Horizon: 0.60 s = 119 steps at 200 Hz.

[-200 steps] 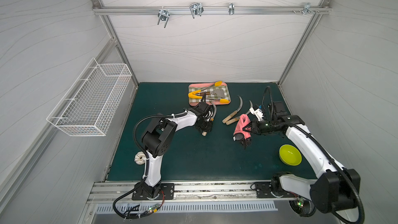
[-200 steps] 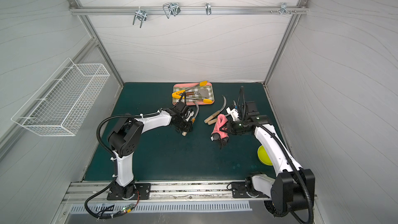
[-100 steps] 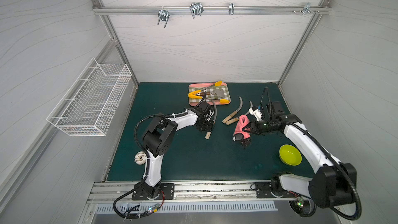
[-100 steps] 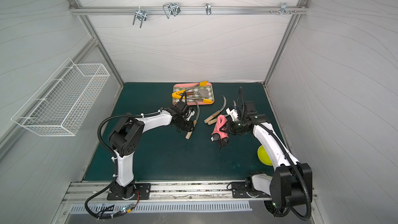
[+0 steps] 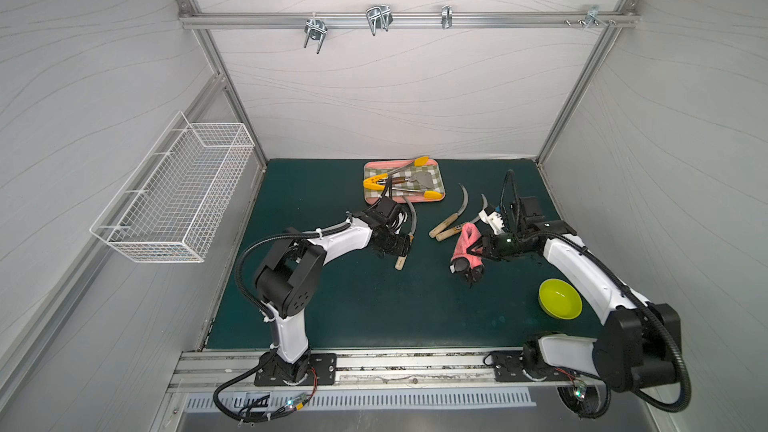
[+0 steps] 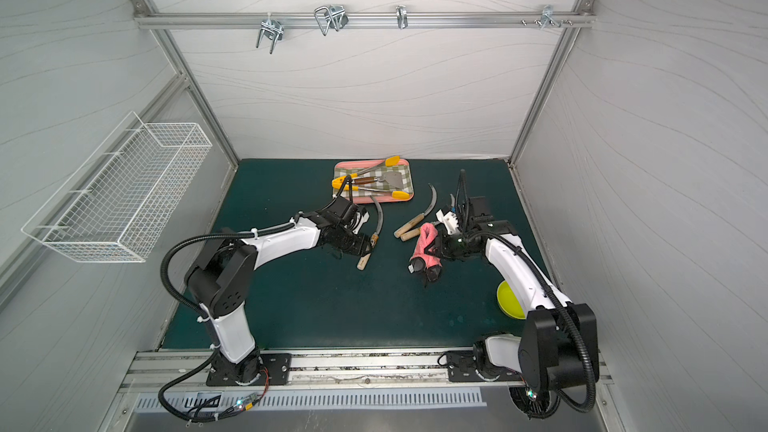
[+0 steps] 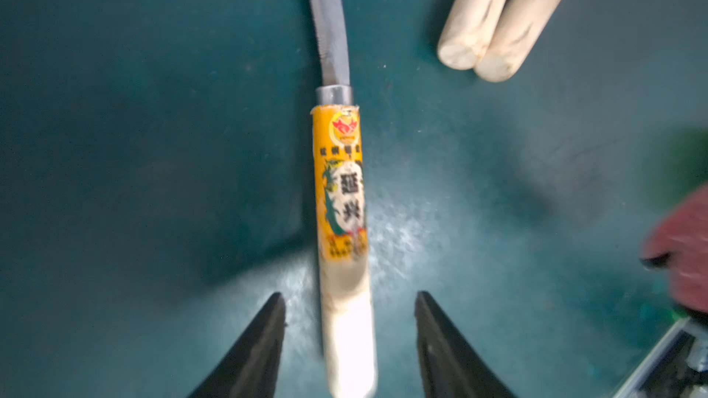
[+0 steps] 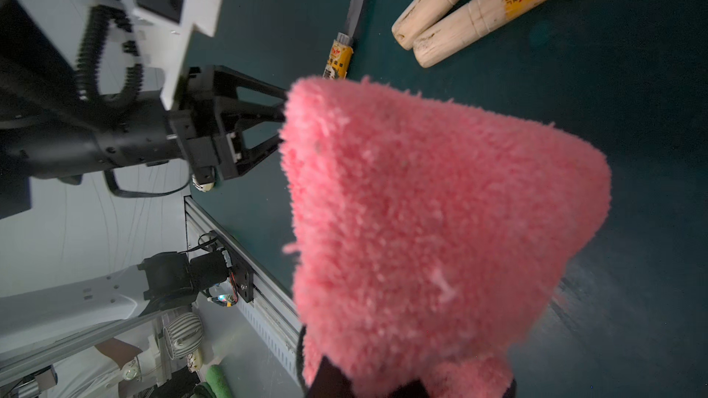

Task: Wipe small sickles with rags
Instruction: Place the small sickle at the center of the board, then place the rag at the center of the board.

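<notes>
Pink rag over half-hidden right fingers

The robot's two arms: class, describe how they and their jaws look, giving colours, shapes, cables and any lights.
Both the left arm and the right arm have white link shells between black joint housings. A black ribbed cable conduit loops alongside each. The jaws are black and wedge-shaped, narrowing to points. A green light glows on the right wrist.
</notes>
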Tool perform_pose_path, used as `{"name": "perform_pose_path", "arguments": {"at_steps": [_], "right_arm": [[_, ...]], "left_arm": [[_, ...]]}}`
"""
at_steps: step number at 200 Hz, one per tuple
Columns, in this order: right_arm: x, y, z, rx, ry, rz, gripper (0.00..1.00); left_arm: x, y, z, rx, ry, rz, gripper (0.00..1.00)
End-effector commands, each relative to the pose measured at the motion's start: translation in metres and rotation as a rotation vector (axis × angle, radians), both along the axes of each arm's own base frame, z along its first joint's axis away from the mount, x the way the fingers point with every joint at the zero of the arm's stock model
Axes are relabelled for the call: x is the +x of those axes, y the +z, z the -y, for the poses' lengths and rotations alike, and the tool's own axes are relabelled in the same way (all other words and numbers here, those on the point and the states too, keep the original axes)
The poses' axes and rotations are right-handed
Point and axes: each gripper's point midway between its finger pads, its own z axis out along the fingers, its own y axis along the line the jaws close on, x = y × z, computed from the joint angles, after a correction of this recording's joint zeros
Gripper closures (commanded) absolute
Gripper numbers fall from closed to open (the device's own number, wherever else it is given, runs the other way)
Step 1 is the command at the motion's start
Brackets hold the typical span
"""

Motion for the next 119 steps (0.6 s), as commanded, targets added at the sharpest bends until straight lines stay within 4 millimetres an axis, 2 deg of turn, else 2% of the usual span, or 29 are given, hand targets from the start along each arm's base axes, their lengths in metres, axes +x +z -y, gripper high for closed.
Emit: {"name": "perform_pose_path", "arguments": {"at_steps": [1,32,68,92,119], "right_arm": [[0.006,-0.012,0.005,-0.03,-0.02,-0.014,0.96],[0.011,-0.024,0.008,-0.059,-0.041,-0.036,0.94],[0.016,-0.042,0.009,-0.085,-0.062,-0.088,0.93],[0.019,-0.055,0.009,-0.104,-0.065,-0.12,0.92],[0.023,-0.066,0.006,-0.123,-0.063,-0.139,0.92]], "left_arm": [[0.008,0.034,-0.001,-0.042,0.025,0.108,0.01],[0.006,0.061,-0.019,-0.078,0.081,0.174,0.01],[0.008,0.083,-0.056,-0.155,0.205,0.247,0.01],[0.009,0.089,-0.081,-0.145,0.272,0.298,0.01],[0.008,0.085,-0.103,-0.101,0.327,0.328,0.01]]}}
